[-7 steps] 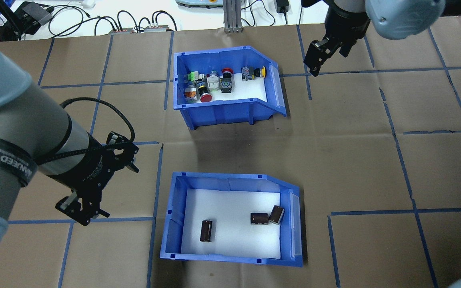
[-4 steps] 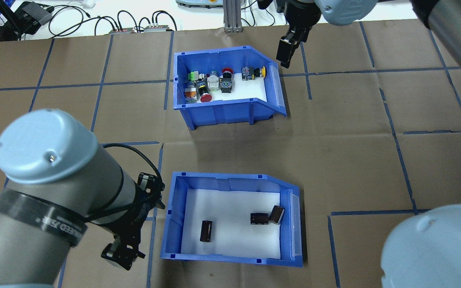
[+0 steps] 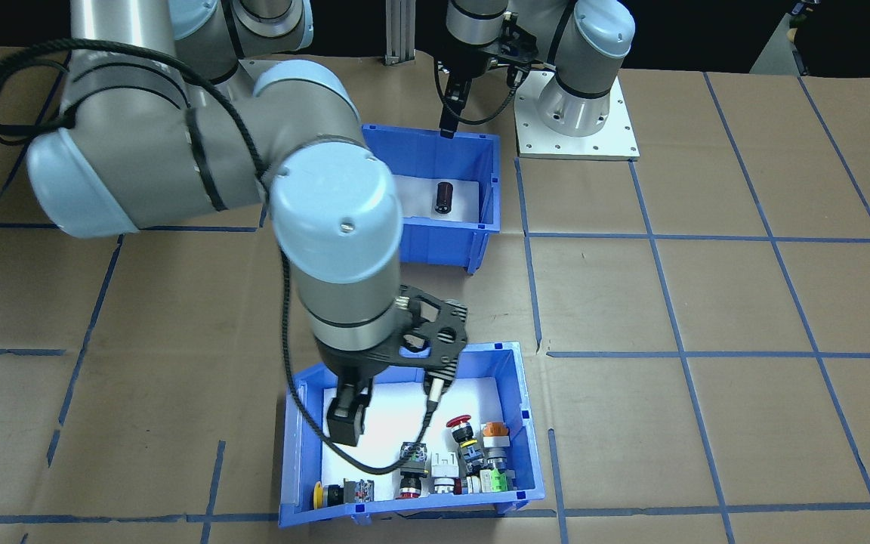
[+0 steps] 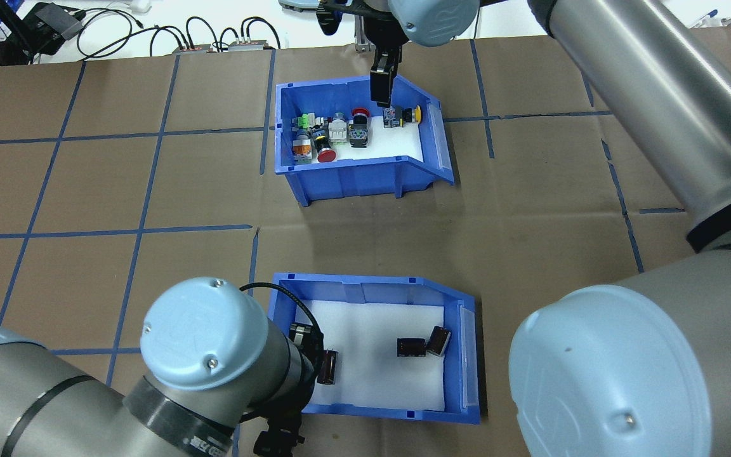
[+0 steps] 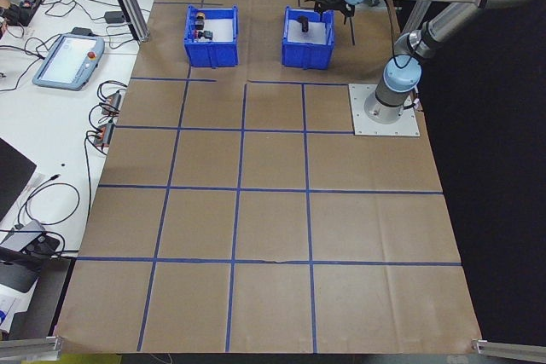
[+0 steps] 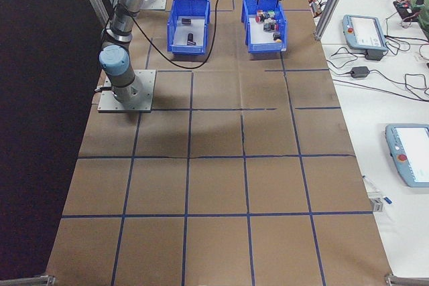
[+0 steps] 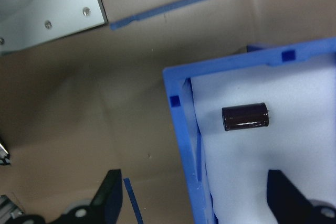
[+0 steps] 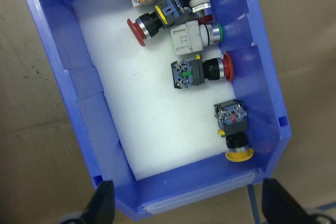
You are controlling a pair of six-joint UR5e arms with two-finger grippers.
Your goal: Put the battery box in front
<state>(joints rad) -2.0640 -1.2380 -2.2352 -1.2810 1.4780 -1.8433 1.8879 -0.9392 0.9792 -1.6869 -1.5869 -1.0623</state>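
Battery box [image 4: 460, 355] at 6 o'clock of the overhead view, on the brown table [image 4: 530, 222], three dark cylinders [image 4: 415, 347] on its white foam; same spot as a second ago. Switch bin [image 4: 432, 136] at 12 o'clock, also unmoved. Left gripper [image 7: 197, 192] shifted since then from open table at 9 o'clock of the box onto its 9 o'clock wall; fingers [image 7: 107, 200] apart, one outside the wall, the other over the foam, straddling the rim, no contact visible. Lone cylinder [image 7: 245, 117] lying on the foam just beyond the inner finger. Right gripper [image 8: 184, 203] swung in from the table at 2 o'clock of the switch bin to hang above the bin's interior; fingers [image 8: 102, 200] wide apart, holding nothing. Yellow-capped switch [image 8: 233, 129] nearest below it, red ones farther along. Big arm links now filling the lower overhead view, partly hiding the left gripper there.
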